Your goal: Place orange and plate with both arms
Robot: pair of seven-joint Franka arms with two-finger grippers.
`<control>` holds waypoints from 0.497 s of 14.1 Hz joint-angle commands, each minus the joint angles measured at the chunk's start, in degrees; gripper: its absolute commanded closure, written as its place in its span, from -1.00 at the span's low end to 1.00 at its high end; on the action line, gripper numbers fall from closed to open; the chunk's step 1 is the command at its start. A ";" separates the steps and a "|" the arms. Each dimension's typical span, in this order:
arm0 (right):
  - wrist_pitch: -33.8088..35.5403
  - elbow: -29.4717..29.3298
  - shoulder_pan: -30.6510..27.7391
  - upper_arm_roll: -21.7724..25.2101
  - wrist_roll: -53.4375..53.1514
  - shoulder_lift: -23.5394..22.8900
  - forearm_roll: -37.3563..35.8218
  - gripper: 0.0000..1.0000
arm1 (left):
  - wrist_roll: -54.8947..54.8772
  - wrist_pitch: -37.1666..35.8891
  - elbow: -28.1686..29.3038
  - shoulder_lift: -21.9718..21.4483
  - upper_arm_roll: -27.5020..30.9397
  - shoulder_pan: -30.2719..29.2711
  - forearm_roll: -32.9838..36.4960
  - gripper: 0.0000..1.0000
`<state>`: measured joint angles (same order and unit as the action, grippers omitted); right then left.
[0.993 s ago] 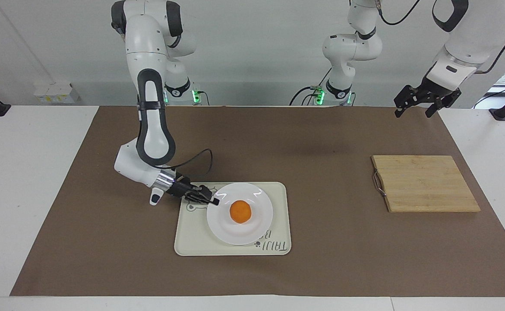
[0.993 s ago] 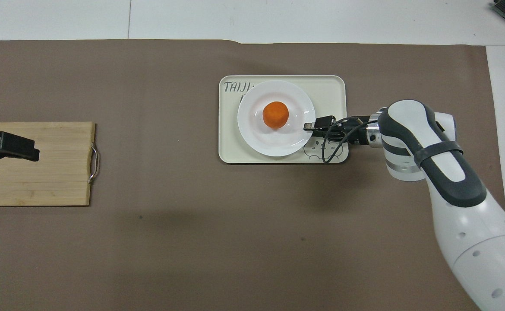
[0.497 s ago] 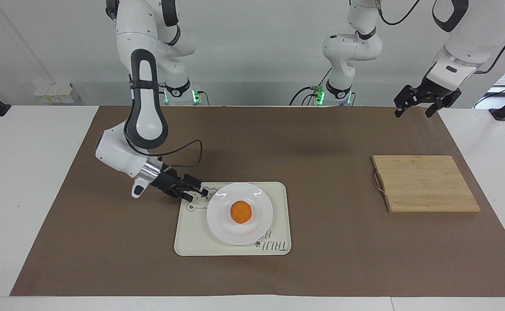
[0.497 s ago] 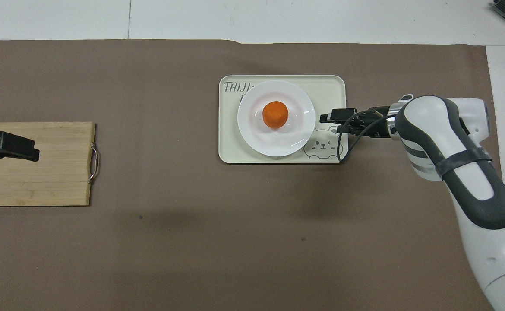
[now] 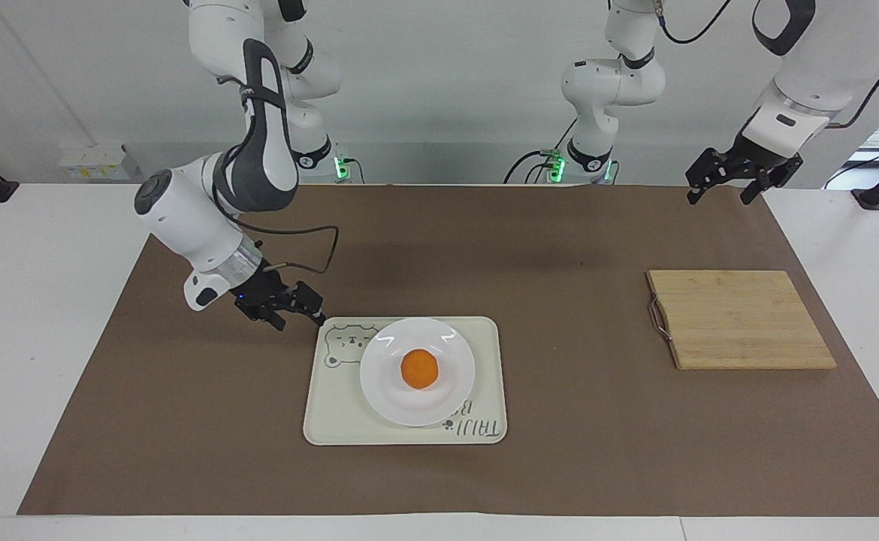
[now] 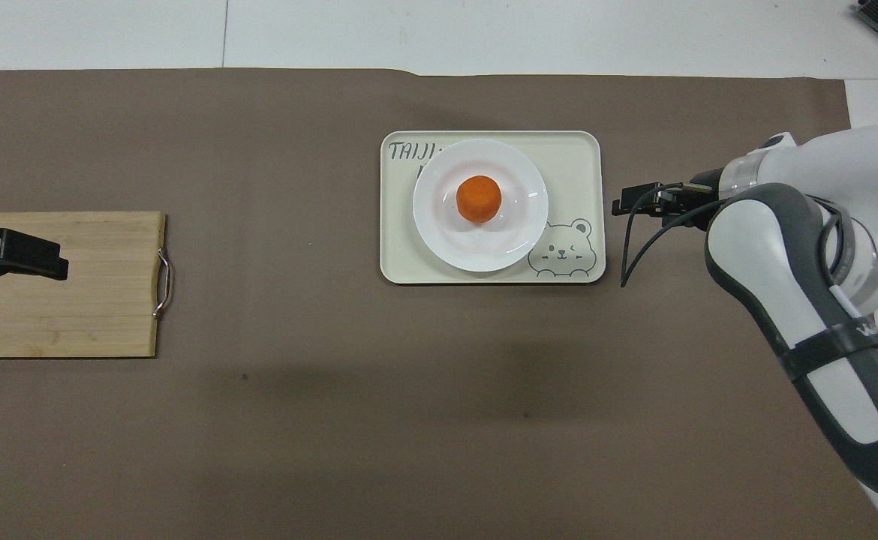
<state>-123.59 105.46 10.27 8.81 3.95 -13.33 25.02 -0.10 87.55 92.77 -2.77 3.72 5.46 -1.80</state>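
Right pincer (image 5: 303,315) hangs clear of the tray (image 5: 484,334), facing view shows.

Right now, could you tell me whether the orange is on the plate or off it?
On it: the orange sits at the middle of the plate, which rests on the tray.
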 commanded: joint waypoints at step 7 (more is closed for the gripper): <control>12.91 -0.51 -5.52 -0.02 -1.22 9.19 -18.50 -1.00 | 0.62 -1.15 -0.57 -0.40 -0.20 -0.10 1.10 -1.00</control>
<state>-113.88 105.19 5.62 9.07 3.50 -7.04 9.12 -0.09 87.55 92.77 -2.77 3.72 5.46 -1.80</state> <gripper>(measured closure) 0.000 0.000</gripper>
